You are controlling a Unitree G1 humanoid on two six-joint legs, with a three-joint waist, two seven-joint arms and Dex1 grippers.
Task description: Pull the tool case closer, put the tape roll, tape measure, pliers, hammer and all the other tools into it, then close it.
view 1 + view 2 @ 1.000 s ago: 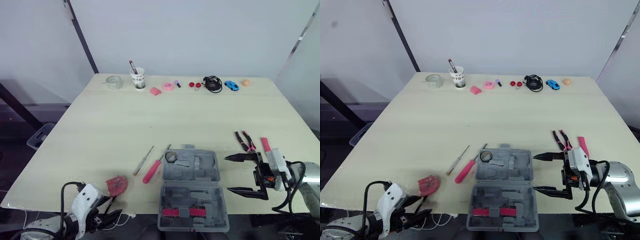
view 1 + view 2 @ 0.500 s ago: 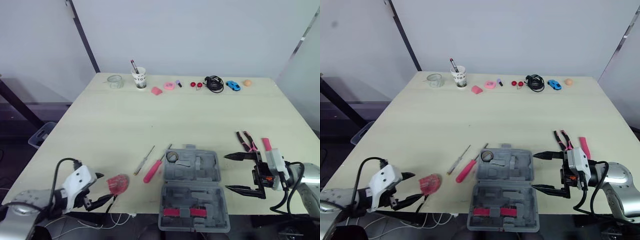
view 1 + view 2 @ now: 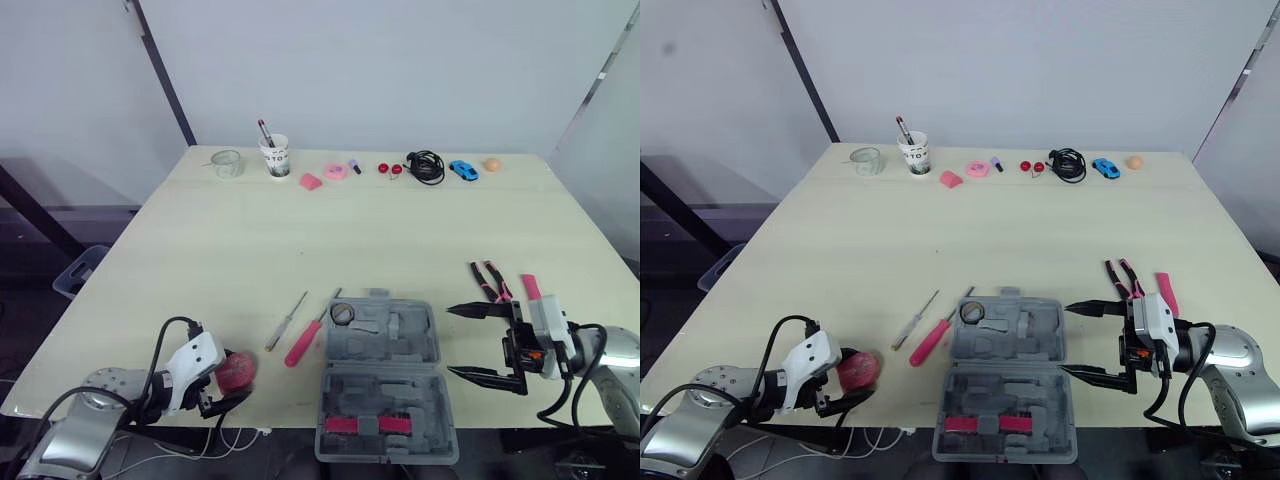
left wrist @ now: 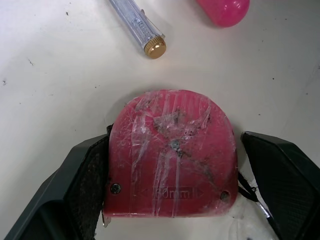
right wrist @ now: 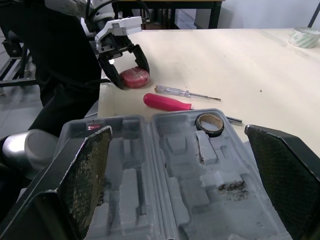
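**Closing in on the tape measure**

Compared with a second ago, the left tool [image 3: 853, 376] has been moved level along the near edge of the worktop [image 3: 300, 240] and is now set around the red tape measure [image 4: 171, 150]. Its fingers are spread, one on either side of the housing. One seems to touch the housing and a gap is left at the other, so nothing is pinched yet. The grasp is judged to be the step in hand, with the carry to the case to follow.

The right tool [image 3: 452, 341] is kept wide apart just beside the open tool case [image 3: 385, 370], which lies at the near edge between the two arms.

One case is counted, and one dark tape roll [image 3: 343, 313] is already lodged in its upper half. Left on the worktop are:

- one tape measure
- two screwdrivers, one pink-handled [image 3: 303, 343] and one clear [image 3: 287, 320]
- one pair of pliers [image 3: 488, 280]
- one pink hammer handle [image 3: 529, 289], partly hidden behind the right arm
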